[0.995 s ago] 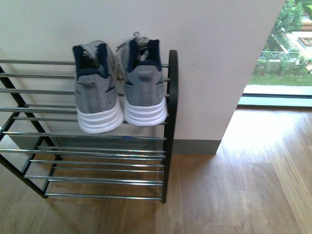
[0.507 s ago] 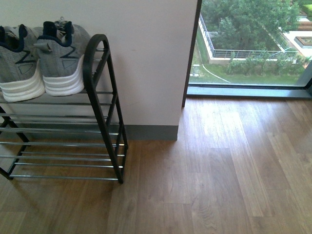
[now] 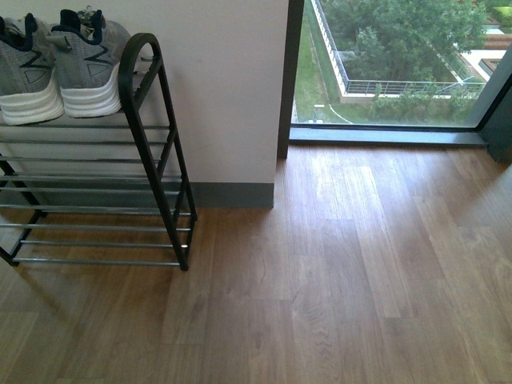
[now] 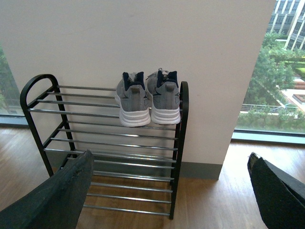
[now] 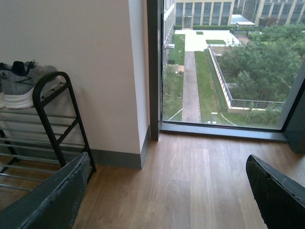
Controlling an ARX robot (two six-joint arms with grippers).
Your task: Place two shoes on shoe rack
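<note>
Two grey knit shoes with white soles stand side by side, heels outward, on the top tier of the black shoe rack (image 3: 152, 152): one shoe (image 3: 24, 76) and the other (image 3: 88, 68) by the rack's arched side frame. The left wrist view shows both shoes (image 4: 133, 100) (image 4: 164, 98) on the rack (image 4: 181, 143) from a distance. My left gripper (image 4: 171, 191) is open and empty, well back from the rack. My right gripper (image 5: 169, 191) is open and empty over the wooden floor, with a shoe (image 5: 21, 86) and the rack (image 5: 52, 119) off to one side.
A white wall with a grey skirting board (image 3: 232, 194) stands behind the rack. Beside the wall a floor-to-ceiling window (image 3: 392, 72) with a dark frame looks onto greenery. Wooden floor (image 3: 344, 272) stretches in front.
The front view has swung to the right: the rack and shoes have slid from the middle to the far left edge, and the window has come more fully into view.
</note>
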